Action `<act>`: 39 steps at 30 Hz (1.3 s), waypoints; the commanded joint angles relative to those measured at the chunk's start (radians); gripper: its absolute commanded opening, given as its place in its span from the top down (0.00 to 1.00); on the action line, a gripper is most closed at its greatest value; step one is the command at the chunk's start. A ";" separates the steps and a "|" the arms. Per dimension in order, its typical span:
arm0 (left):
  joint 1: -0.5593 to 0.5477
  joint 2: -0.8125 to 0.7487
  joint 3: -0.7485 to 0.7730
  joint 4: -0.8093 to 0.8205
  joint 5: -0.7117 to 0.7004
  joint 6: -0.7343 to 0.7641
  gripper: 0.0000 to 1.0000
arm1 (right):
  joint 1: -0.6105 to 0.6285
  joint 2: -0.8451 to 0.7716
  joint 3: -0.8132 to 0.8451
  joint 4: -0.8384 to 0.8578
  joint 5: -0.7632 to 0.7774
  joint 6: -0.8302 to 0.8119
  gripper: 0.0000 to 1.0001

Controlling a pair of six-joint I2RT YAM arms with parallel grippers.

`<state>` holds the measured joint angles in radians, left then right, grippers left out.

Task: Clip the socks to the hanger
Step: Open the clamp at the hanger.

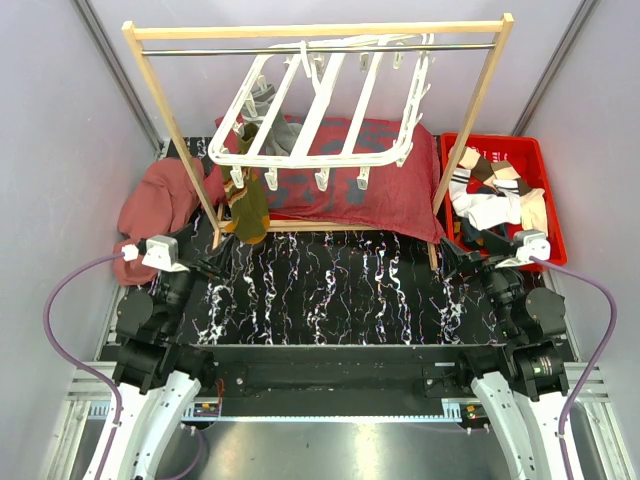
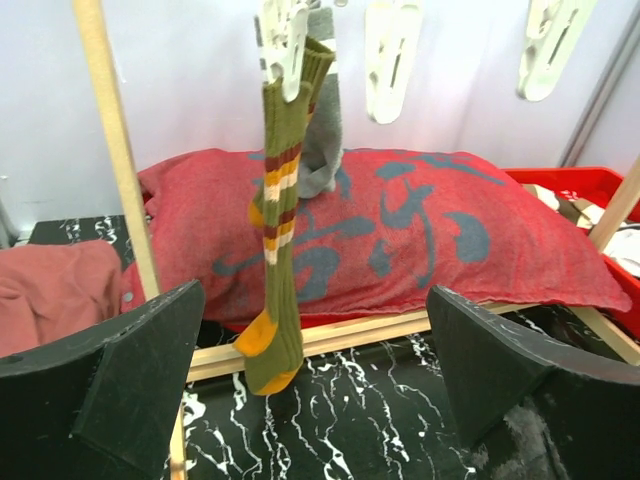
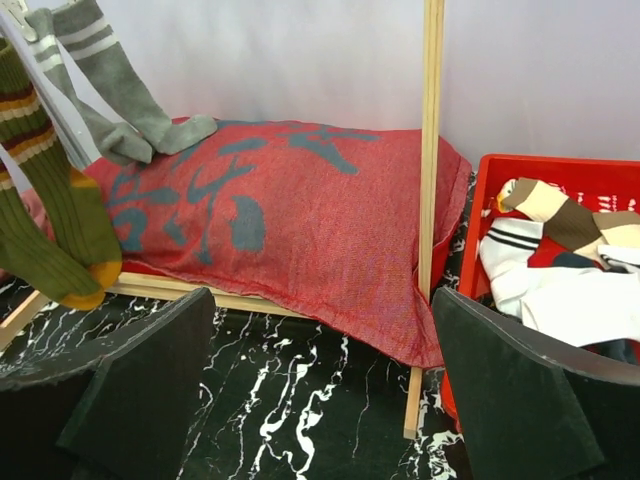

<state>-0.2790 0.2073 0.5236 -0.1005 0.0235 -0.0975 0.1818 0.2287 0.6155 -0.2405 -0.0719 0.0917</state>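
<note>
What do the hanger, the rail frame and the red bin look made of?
Hanger: glossy white plastic, going by its smooth moulded bars and clips. Rail frame: pale bare-looking wood with square edges; its rod looks like metal. Bin: red plastic, probably, with a smooth shiny rim.

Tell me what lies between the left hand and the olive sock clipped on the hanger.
Only bare black marbled tabletop. In the left wrist view the open left hand faces the olive sock with nothing before it; the wooden rail passes behind the sock.

A robot lab cell: plain grey walls [image 1: 50, 150] enclose a marble-patterned table [image 1: 340, 290] on aluminium rails [image 1: 330, 405]
</note>
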 commanded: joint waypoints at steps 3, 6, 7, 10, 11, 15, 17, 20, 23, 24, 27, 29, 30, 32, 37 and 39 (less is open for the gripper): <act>0.004 0.093 0.122 -0.002 0.072 -0.021 0.01 | -0.004 0.009 0.050 0.004 -0.067 0.071 0.00; 0.004 0.130 0.165 -0.022 0.078 -0.034 0.01 | -0.004 0.026 0.050 0.004 -0.109 0.132 0.00; 0.004 0.147 0.183 -0.024 0.076 -0.041 0.01 | -0.004 0.031 0.044 0.004 -0.123 0.158 0.00; 0.004 0.179 0.219 -0.033 0.062 -0.070 0.01 | -0.004 0.061 0.038 0.003 -0.170 0.187 0.00; 0.004 0.187 0.225 -0.030 0.056 -0.073 0.01 | -0.002 0.082 0.036 0.004 -0.204 0.187 0.00; 0.004 0.240 0.272 -0.010 0.059 -0.091 0.01 | -0.004 0.150 0.050 0.003 -0.305 0.177 0.00; 0.004 0.280 0.308 -0.007 0.078 -0.105 0.01 | -0.004 0.187 0.064 0.004 -0.356 0.190 0.00; 0.004 0.333 0.337 0.007 0.107 -0.114 0.01 | -0.004 0.230 0.066 0.013 -0.377 0.227 0.00; 0.004 0.386 0.363 0.030 0.110 -0.122 0.01 | -0.004 0.286 0.061 0.050 -0.436 0.256 0.00; 0.004 0.398 0.383 0.035 0.113 -0.122 0.01 | -0.004 0.303 0.059 0.082 -0.474 0.270 0.00; 0.004 0.451 0.406 0.050 0.107 -0.120 0.05 | -0.005 0.362 0.046 0.162 -0.529 0.327 0.00; 0.004 0.481 0.418 0.065 0.098 -0.116 0.09 | -0.004 0.406 0.040 0.197 -0.543 0.350 0.00; 0.004 0.491 0.421 0.080 0.096 -0.114 0.12 | -0.004 0.419 0.035 0.231 -0.548 0.356 0.00; 0.004 0.514 0.434 0.093 0.102 -0.110 0.17 | -0.004 0.457 0.029 0.282 -0.558 0.367 0.00; 0.004 0.560 0.461 0.097 0.116 -0.099 0.28 | 0.021 0.535 -0.011 0.463 -0.569 0.404 0.00; 0.004 0.567 0.470 0.120 0.121 -0.099 0.34 | 0.056 0.566 -0.022 0.535 -0.562 0.410 0.00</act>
<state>-0.2790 0.7654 0.9348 -0.0731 0.1101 -0.2058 0.1928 0.7494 0.6125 0.0746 -0.6052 0.4618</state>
